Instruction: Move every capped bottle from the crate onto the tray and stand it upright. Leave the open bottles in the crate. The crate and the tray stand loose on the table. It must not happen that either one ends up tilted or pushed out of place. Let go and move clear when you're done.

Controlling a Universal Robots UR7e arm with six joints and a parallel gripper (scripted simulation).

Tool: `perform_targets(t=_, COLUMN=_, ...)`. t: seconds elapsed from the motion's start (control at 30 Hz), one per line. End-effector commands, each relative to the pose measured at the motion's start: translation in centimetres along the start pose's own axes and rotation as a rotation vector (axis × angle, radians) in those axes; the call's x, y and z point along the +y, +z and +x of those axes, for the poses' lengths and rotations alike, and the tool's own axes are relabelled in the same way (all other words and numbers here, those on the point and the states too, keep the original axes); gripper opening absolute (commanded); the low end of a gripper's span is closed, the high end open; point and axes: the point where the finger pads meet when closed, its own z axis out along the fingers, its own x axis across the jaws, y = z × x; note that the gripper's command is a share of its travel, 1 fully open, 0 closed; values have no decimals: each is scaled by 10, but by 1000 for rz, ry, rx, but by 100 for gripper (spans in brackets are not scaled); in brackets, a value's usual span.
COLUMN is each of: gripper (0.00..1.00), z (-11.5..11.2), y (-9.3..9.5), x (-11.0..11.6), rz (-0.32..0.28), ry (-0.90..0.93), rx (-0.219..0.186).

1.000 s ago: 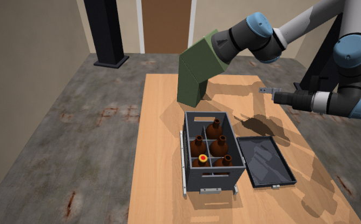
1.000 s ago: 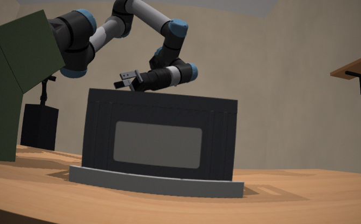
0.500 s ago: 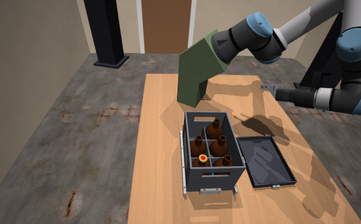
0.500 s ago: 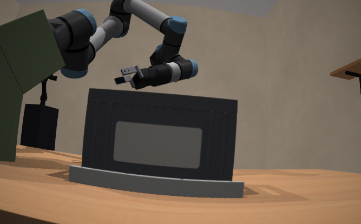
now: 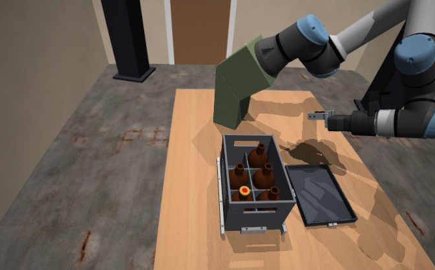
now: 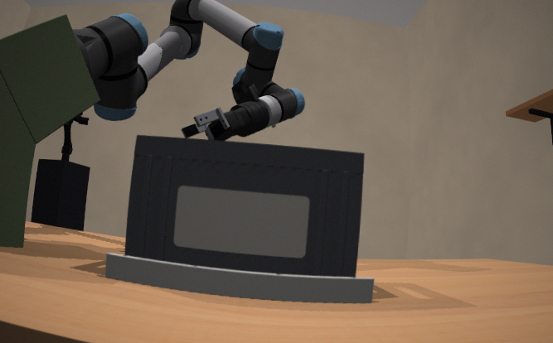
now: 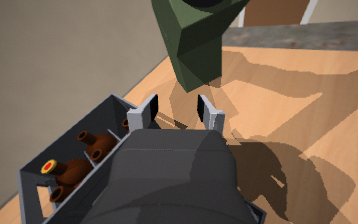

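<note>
A dark grey crate (image 5: pixel 257 182) stands mid-table with several brown bottles in its cells. One bottle (image 5: pixel 244 190) at the front left has a yellow cap with a red centre; it also shows in the wrist view (image 7: pixel 48 166). The other bottles, such as the one at the back (image 5: pixel 258 154), have open necks. A dark grey tray (image 5: pixel 319 194) lies flat just right of the crate, with nothing on it. My gripper (image 5: pixel 314 115) is open and holds nothing. It hovers high above the table, behind and to the right of the crate; it also shows in the wrist view (image 7: pixel 177 114) and in the exterior view (image 6: pixel 205 123).
The arm's green base block (image 5: pixel 237 90) stands at the back of the table behind the crate. Grey rails (image 5: pixel 220 197) lie along the crate's left and front sides. In the exterior view the crate's side wall (image 6: pixel 244 213) hides the bottles and the tray.
</note>
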Motion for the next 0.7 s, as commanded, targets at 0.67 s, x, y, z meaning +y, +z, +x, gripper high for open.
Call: perform_targets(t=0.67, gripper=100, z=-41, y=11, x=36, rz=-157, ry=-143, rx=-40)
